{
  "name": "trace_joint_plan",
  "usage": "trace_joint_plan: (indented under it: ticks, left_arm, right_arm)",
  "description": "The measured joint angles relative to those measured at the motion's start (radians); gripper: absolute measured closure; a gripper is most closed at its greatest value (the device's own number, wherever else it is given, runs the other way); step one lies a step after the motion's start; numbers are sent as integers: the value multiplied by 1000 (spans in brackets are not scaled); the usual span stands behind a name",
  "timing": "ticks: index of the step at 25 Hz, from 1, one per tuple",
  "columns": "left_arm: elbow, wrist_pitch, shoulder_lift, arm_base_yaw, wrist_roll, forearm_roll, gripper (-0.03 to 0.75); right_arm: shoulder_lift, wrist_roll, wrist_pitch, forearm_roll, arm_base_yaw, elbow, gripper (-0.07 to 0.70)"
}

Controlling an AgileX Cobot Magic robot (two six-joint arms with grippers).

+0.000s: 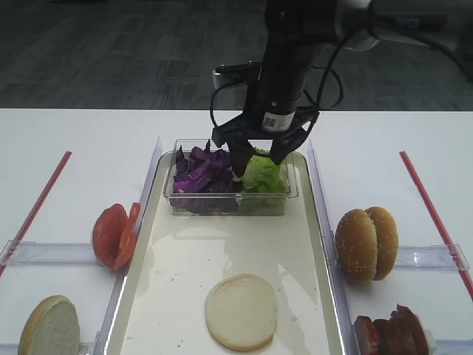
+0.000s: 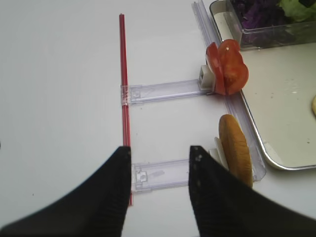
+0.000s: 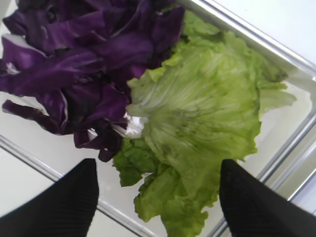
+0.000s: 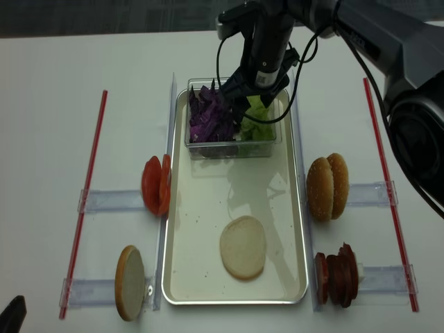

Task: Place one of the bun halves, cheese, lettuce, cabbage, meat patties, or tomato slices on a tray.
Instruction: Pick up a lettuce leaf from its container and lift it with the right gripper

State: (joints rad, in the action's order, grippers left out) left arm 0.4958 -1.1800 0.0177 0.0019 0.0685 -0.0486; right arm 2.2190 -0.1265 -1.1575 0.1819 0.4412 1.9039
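The long cream-white rectangular tray [image 1: 310, 222] with its shiny raised rim fills the lower middle of the high view, and a pale flat-faced bun half [image 1: 240, 310] lies on it near the bottom edge. At the tray's upper end sits a small clear plastic tub [image 1: 225, 205] that keeps the loose greens together: dark purple shredded cabbage [image 1: 203, 176] on its left side, light green ruffled lettuce [image 1: 264, 176] on its right.

The right gripper [image 1: 257, 159] hangs over the tub at upper centre, its black jaws spread wide. In the right wrist view the two fingertips [image 3: 64, 205] frame the lettuce [image 3: 207, 128] at the bottom corners, nothing between them; the spread looks set to straddle a leaf, so lettuce seems the chosen piece.

The other ingredients stand on edge in clear holders beside the tray, probably so jaws can slip around them: orange-red tomato slices [image 1: 114, 235] at left, golden sesame bun halves [image 1: 367, 242] at right, dark red-brown meat patties [image 1: 392, 333] at lower right.

The left gripper [image 2: 160, 197] is parted and empty, well above the white table [image 2: 59, 98] beside a thin red strip [image 2: 123, 74].
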Motion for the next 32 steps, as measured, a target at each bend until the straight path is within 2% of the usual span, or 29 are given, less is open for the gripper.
trace_joint_plan:
  ticks: [19,32]
  left_arm:
    - [0,0,0,0,0,0,444]
    - [0,0,0,0,0,0,444]
  right_arm:
    - [65,0,14,-34,0,25,94]
    - [71,0,49,-68,0,26,94]
